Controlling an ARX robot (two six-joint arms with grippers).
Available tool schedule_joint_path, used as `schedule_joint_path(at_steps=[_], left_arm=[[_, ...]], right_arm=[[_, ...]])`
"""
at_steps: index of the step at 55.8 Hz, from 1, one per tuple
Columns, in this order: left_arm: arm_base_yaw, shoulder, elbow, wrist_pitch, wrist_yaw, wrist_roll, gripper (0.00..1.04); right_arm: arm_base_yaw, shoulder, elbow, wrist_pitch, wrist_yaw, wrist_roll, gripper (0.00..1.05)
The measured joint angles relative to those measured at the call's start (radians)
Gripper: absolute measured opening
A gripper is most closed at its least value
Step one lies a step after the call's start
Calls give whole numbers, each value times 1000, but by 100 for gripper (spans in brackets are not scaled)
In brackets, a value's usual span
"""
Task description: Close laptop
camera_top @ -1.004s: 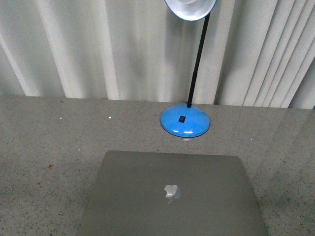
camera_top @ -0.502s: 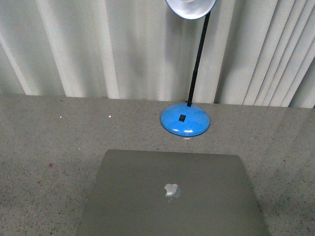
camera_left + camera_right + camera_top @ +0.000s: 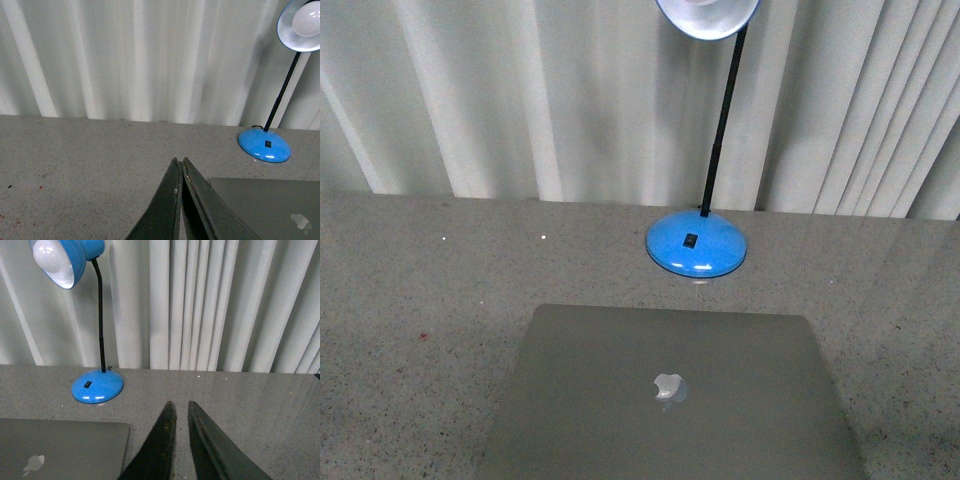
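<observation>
The silver-grey laptop (image 3: 670,395) lies on the speckled table with its lid down flat and the shiny apple logo facing up. It also shows in the left wrist view (image 3: 267,205) and in the right wrist view (image 3: 60,447). Neither arm shows in the front view. My left gripper (image 3: 179,161) is shut and empty, above the table just left of the laptop. My right gripper (image 3: 180,404) is slightly open and empty, above the table just right of the laptop. Keys and screen are hidden under the lid.
A blue desk lamp (image 3: 696,245) with a black neck stands behind the laptop, its shade overhead; it shows in both wrist views (image 3: 264,145) (image 3: 97,385). Pale vertical blinds (image 3: 520,100) run behind the grey table (image 3: 410,300).
</observation>
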Motion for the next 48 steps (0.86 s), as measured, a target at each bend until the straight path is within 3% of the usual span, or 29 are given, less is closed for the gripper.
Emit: schedule_joint_path(at_steps=[26,28,48], left_arm=[[0,0,0,0,0,0,99],[0,0,0,0,0,1,99],[0,0,0,0,0,1,98]], right_arm=[[0,0,0,0,0,0,96],[0,0,0,0,0,1,99],[0,0,0,0,0,0,97]])
